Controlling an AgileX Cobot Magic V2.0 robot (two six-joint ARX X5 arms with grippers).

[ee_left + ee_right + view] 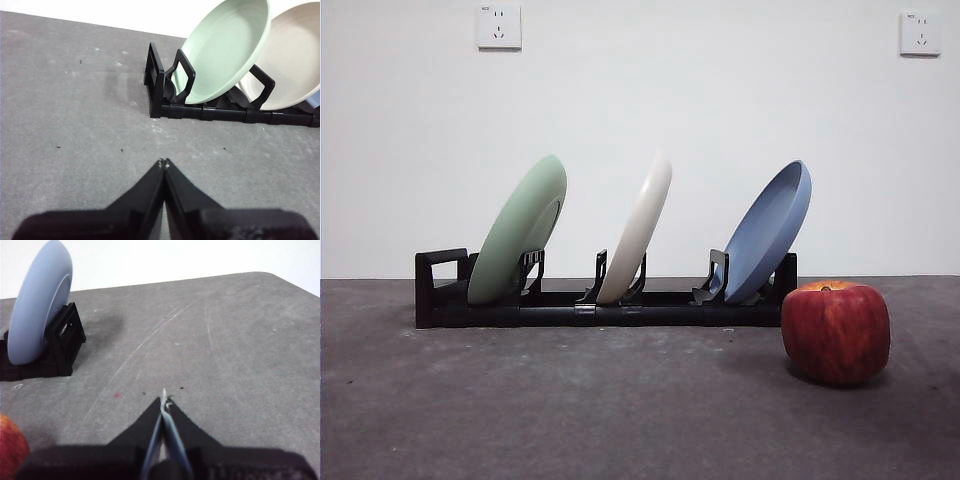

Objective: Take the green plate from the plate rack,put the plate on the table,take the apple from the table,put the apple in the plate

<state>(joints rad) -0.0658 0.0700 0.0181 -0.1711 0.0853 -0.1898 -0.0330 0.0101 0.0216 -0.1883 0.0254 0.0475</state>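
The green plate (pixel 518 230) leans in the plate rack's (pixel 600 305) end slot, likely light, stiff and smooth, best pinched at its upper rim; both grippers' fingers (pixel 164 172) are together.

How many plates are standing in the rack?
3. The green plate leans at one end of the plate rack, the white plate mid-rack, the blue plate nearest the apple.

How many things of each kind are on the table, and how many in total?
Plates: 3, namely the green plate, the white plate and the blue plate
Plate rack: 1
Apple: 1
Total: 5
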